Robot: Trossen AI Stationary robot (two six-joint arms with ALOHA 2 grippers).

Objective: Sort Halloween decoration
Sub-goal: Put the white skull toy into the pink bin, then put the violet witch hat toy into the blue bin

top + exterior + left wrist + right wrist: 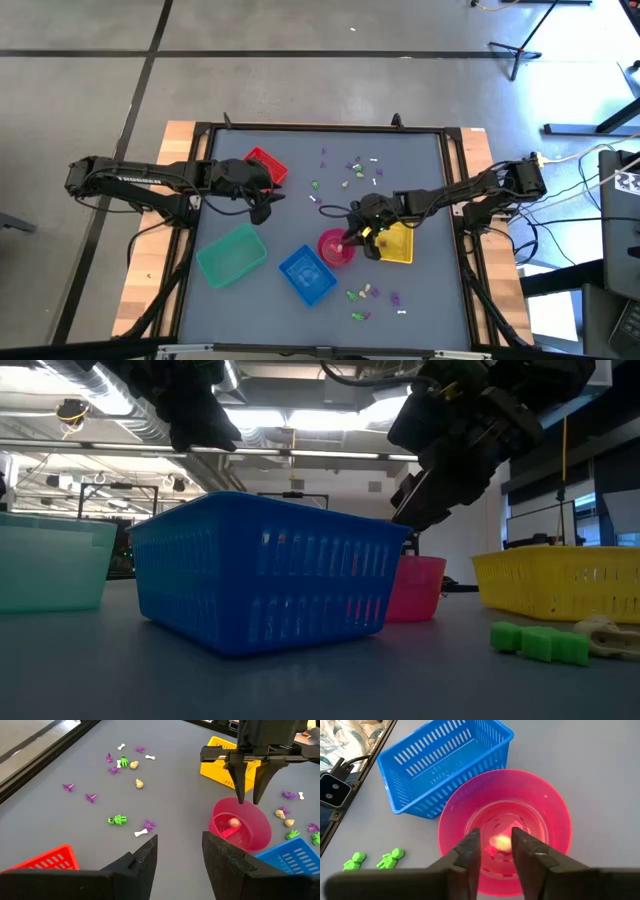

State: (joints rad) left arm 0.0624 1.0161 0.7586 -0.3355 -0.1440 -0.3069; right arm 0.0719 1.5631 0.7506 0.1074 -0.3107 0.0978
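The Halloween decoration is a scatter of tiny green, purple, white and cream trinkets lying on the grey table, one group toward the far edge (pixel 350 170) and one toward the near edge (pixel 370 295). My right gripper (pixel 249 800) hangs open just above the pink bowl (pixel 336 248), fingers pointing down into it with nothing between them. A cream trinket (pixel 501 841) lies on the bowl's floor beside a red-pink piece. My left gripper (pixel 180 842) waits open above the table near the red basket (pixel 266 165), holding nothing.
A yellow basket (pixel 396 243) stands right beside the bowl, on its right. A blue basket (pixel 307 273) stands by the bowl on its near left, and a teal basket (pixel 231 255) farther left. Two green figures (pixel 391 858) lie near the blue basket.
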